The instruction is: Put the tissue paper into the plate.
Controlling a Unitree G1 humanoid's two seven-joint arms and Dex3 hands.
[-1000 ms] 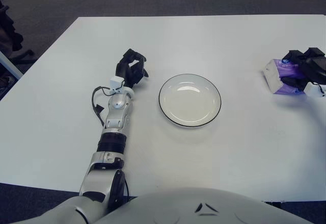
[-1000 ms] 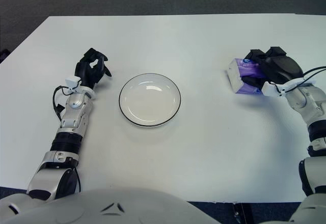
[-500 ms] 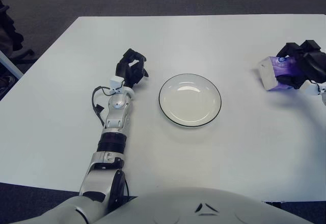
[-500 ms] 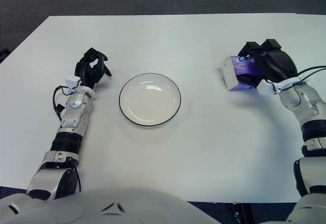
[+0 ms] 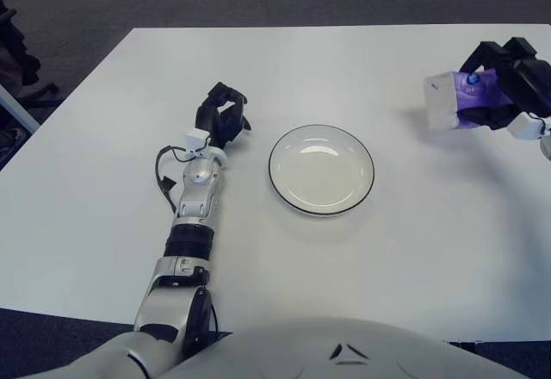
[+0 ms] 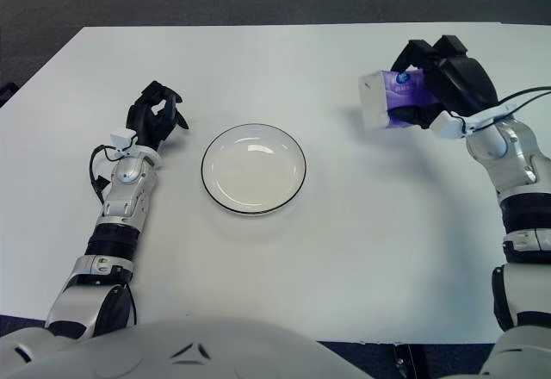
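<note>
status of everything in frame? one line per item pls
tissue pack: lifted off the table, gripped in the right hand, to the right of the plate.
right hand: fingers closed around the tissue pack, raised above the table.
plate: empty, flat on the table.
left hand: resting on the table left of the plate, fingers curled, holding nothing.
table: white, carries the plate.
</note>
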